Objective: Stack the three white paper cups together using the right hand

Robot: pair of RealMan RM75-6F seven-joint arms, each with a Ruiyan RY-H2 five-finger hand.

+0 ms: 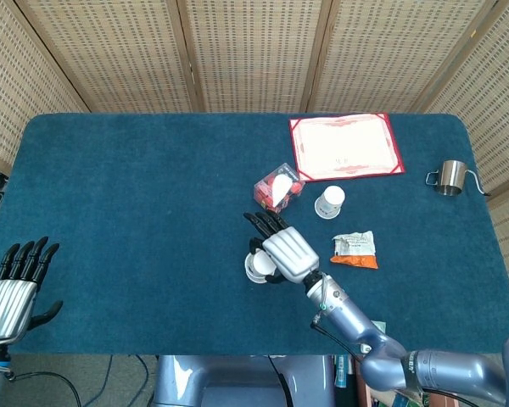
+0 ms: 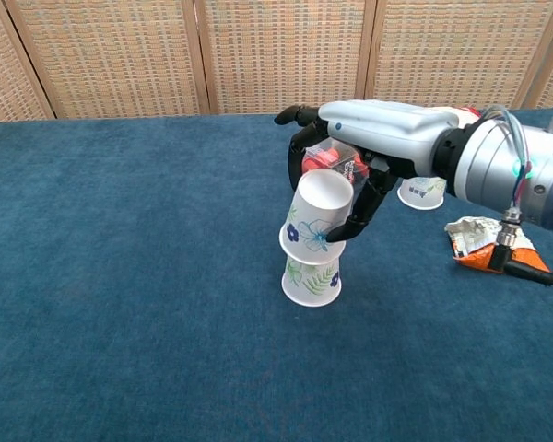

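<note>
Chest view, centre of the frame: the right hand (image 2: 350, 161) is gripping an upside-down white paper cup with blue flowers (image 2: 316, 214), tilted, its rim sitting over the base of an upside-down white paper cup with green leaves (image 2: 311, 279) standing on the blue table (image 2: 120, 276). A third white paper cup (image 2: 422, 191) is standing upper right, behind the arm. At lower left of the head view, the left hand (image 1: 10, 292) is holding nothing, fingers straight.
</note>
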